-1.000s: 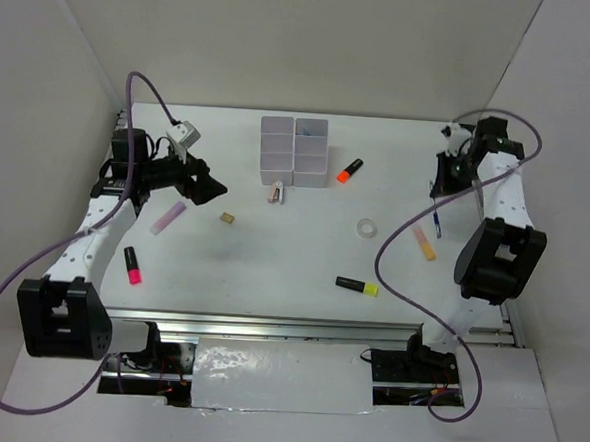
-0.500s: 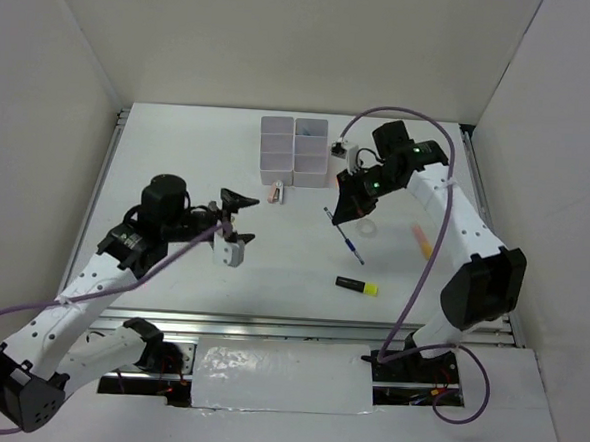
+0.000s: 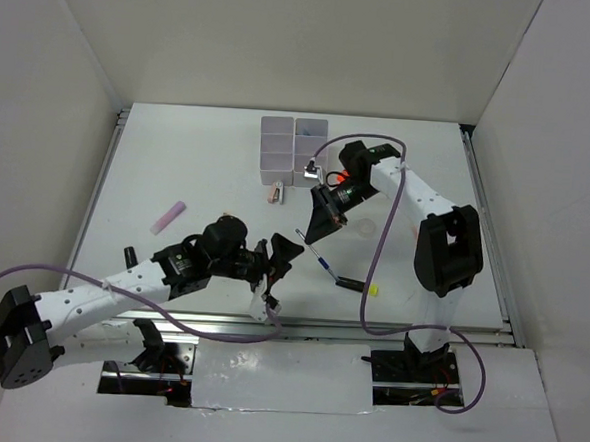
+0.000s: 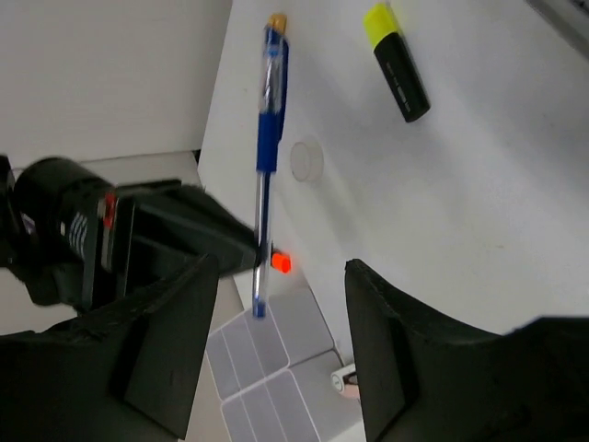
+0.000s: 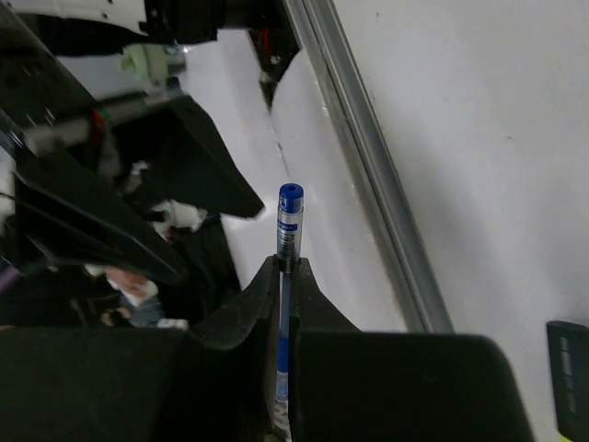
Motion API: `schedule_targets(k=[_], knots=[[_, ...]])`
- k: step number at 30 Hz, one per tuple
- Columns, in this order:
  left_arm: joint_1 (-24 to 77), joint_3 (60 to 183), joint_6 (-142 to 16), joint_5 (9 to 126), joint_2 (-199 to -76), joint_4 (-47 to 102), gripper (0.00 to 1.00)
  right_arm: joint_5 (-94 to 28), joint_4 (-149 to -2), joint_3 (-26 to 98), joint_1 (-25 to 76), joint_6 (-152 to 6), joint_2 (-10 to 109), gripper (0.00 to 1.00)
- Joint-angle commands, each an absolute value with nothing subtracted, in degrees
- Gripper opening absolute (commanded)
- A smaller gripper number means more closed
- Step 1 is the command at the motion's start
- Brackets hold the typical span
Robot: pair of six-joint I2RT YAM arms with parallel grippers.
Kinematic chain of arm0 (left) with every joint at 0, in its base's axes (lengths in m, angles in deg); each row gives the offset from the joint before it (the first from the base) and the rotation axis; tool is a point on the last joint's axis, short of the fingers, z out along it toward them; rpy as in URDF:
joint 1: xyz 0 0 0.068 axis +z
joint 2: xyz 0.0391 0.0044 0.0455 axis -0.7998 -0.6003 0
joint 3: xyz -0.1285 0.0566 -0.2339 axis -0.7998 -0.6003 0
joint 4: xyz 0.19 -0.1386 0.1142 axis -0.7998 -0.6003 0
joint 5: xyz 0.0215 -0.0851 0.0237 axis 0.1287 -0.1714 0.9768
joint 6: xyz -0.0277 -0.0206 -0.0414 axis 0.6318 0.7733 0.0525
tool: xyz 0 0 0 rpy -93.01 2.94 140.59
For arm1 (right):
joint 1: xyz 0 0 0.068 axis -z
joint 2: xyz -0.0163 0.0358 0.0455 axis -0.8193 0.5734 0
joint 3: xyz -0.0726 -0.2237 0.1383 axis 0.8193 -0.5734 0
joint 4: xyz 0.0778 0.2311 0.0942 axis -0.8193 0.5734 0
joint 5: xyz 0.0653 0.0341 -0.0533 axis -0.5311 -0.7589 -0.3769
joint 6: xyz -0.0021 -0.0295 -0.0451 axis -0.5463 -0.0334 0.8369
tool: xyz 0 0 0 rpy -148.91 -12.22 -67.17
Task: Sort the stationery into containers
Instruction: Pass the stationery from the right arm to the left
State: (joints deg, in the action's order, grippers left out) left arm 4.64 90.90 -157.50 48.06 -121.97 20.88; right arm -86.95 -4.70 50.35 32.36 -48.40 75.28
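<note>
At the lower middle of the top view the left gripper hangs over the table; its two fingers stand well apart and there is nothing between them; to its right, low in the frame, lies the yellow-and-black highlighter; just above and between these two the blue pen slants from upper left to lower right; the right gripper has it pinched tight near the upper-left end; a pink marker lies alone at the left of the frame; farther, at the upper middle, stand the white containers, joined in a grid; the pen is below them in the frame, outside any bin.
</note>
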Motion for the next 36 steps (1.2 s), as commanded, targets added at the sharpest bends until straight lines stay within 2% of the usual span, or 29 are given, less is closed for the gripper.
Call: schedule_targets(k=[1,12,15,19,23,28,33,36], knots=[[0.8,93.1,-159.6,51.3,-124.2,28.2,0.69,-92.1,-8.8,51.2,32.9,-58.1,76.3,0.00],[-10.8,98.9,-154.2,64.7,-131.9,28.4,0.72,-82.1,-18.5,48.2,33.5,-75.1,73.4,0.00],[-12.6,102.7,-152.6,67.5,-134.5,25.7,0.69,-78.6,-18.5,49.0,33.5,-76.5,73.4,0.00],[-13.3,106.2,-151.9,69.5,-138.0,21.3,0.57,-76.2,-19.4,48.1,33.5,-78.7,72.5,0.00],[-13.3,108.7,-152.1,69.5,-139.5,17.2,0.54,-75.2,-19.5,47.8,34.0,-79.7,71.5,0.00],[-13.3,109.6,-151.2,68.9,-138.8,12.9,0.57,-75.5,-19.3,47.3,35.4,-79.2,71.2,0.00],[-13.3,108.4,-150.5,68.9,-135.9,12.1,0.67,-74.7,-19.2,47.4,36.0,-78.7,71.0,0.00],[-13.3,107.7,-151.0,68.8,-134.7,12.2,0.68,-74.3,-19.0,47.8,35.9,-78.5,71.2,0.00]])
